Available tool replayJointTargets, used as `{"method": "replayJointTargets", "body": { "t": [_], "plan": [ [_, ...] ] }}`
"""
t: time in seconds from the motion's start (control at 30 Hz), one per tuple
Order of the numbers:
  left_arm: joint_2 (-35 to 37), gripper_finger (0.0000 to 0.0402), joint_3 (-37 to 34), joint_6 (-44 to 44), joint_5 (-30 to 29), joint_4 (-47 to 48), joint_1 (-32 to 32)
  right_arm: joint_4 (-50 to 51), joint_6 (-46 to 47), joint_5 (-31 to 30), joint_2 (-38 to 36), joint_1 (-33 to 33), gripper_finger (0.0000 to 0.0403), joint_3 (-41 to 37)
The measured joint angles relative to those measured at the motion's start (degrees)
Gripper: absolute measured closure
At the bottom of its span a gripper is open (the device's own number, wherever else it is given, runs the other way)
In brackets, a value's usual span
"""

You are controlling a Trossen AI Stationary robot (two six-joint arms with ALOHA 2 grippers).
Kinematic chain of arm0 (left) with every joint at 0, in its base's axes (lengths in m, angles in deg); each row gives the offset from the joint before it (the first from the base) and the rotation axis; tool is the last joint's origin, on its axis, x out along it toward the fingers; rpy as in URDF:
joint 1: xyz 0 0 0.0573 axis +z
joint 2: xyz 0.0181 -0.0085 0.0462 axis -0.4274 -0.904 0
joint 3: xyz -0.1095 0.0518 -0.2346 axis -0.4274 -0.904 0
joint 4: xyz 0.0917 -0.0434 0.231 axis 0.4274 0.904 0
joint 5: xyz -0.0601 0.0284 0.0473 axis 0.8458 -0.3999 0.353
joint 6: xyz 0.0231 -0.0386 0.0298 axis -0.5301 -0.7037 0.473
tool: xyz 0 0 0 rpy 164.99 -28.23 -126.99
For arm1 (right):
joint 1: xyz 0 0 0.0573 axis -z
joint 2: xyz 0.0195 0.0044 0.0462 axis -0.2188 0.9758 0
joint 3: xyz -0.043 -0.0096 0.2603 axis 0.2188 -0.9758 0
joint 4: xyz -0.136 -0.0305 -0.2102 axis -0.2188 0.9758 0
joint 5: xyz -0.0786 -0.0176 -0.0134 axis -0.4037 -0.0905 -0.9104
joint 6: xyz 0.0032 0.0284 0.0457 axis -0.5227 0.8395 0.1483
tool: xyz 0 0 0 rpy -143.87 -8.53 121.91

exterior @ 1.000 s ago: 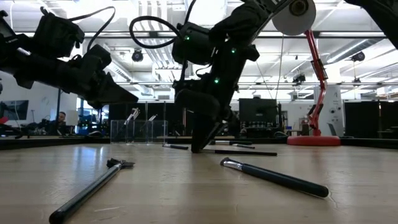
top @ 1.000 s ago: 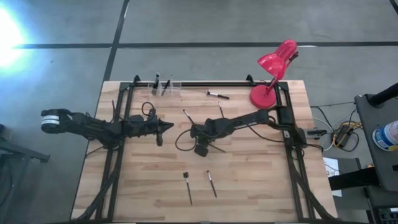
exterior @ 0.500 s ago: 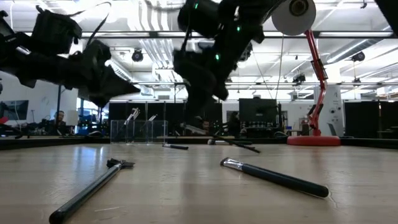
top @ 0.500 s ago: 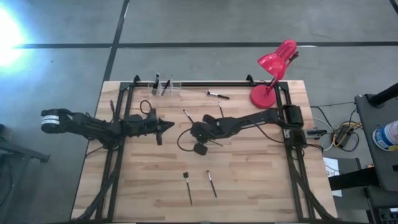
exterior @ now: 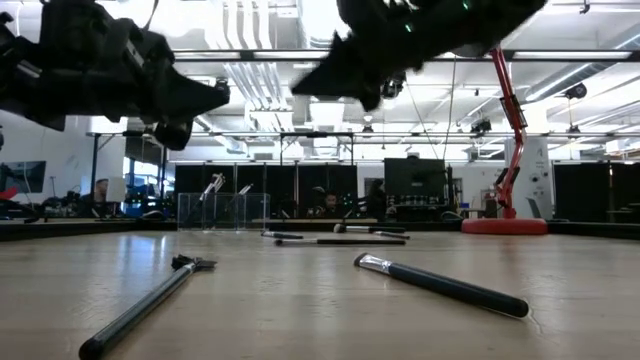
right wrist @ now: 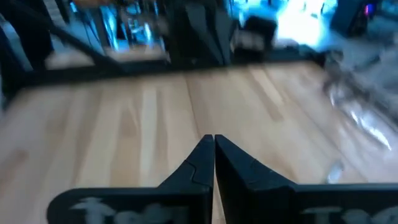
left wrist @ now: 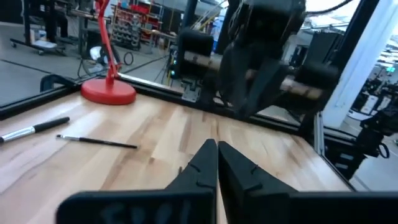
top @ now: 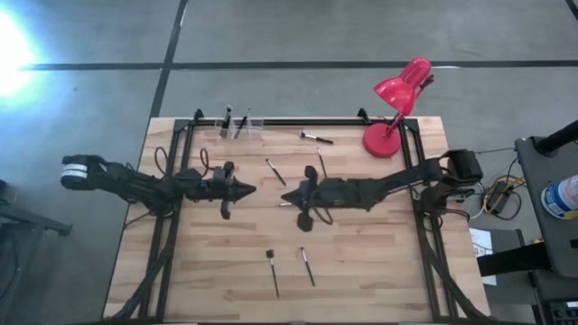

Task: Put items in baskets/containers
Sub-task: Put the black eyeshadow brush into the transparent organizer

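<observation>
Both grippers hover pinched closed, holding nothing.

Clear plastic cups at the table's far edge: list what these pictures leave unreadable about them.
- Clear plastic cups, high view: too small to count compartments or the brushes inside.
- Low view: walls nearly transparent, contents distant.
- Right wrist view: motion blur hides their outline.
</observation>
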Motion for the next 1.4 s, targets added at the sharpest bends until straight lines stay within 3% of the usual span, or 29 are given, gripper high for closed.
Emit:
{"method": "replayJointTargets", "body": {
  "t": [0.27, 0.43, 0.6, 0.8, 1.1, 1.4],
  "plan": [
    [-1.5, 0.0319, 2.2, -0.6, -3.1, 2.0, -0.5, 23.9, 4.3, 0.2, 0.9, 3.3, 0.0381, 1.6],
    [-3.2, 0.0303, 2.7, 0.7, -1.4, 2.0, -0.9, 34.7, 4.5, 6.0, 4.4, 4.5, 0.0333, 4.2],
    [-4.9, 0.0303, 2.6, 2.4, -0.5, 1.9, -1.0, 42.7, 2.3, 6.9, 6.6, 4.6, 0.0285, 6.3],
    [-7.1, 0.0303, 3.6, 2.9, -0.4, 1.9, -1.0, 44.7, -0.9, 7.3, 6.7, 5.8, 0.0271, 6.3],
    [-10.1, 0.0303, 4.8, 2.9, -0.4, 2.0, -1.0, 44.7, -0.9, 10.1, 6.7, 9.7, 0.0290, 3.1],
    [-12.1, 0.0303, 5.7, 3.1, -0.3, 1.9, -1.0, 44.0, -0.8, 13.3, 6.7, 9.6, 0.0322, 2.2]
  ]
}}
